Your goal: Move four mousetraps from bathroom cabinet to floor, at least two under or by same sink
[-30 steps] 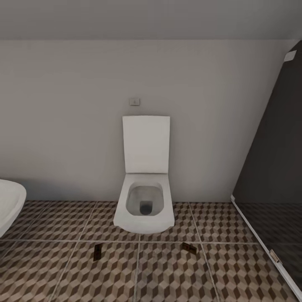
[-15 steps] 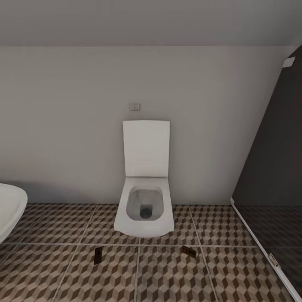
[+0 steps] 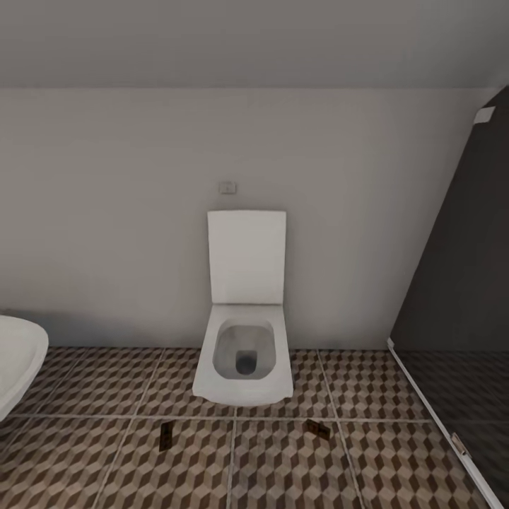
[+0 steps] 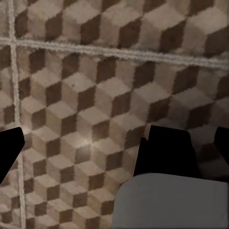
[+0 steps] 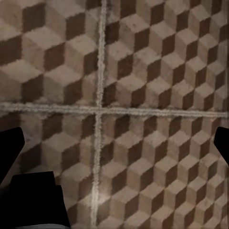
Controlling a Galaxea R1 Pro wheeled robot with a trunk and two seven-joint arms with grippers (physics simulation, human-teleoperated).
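Two mousetraps lie on the patterned bathroom floor (image 3: 283, 466) in front of the toilet: one small dark board (image 3: 165, 435) toward the left, the other (image 3: 318, 428) toward the right. The cabinet is out of view, and the sink is partly in view. In the left wrist view my left gripper (image 4: 114, 148) hangs open over bare tiles, its black fingertips (image 4: 9, 152) at the picture's edges. Over a grout crossing, my right gripper (image 5: 114, 143) is also open, with nothing between its fingertips (image 5: 222, 143).
A white square toilet (image 3: 244, 353) with its lid raised stands against the grey wall. The white sink rim (image 3: 15, 360) juts in at the left. A dark glass shower wall (image 3: 459, 283) with a white floor rail closes off the right.
The whole picture has slid downward, so the camera has moved. The toilet and both mousetraps keep their places on the floor.
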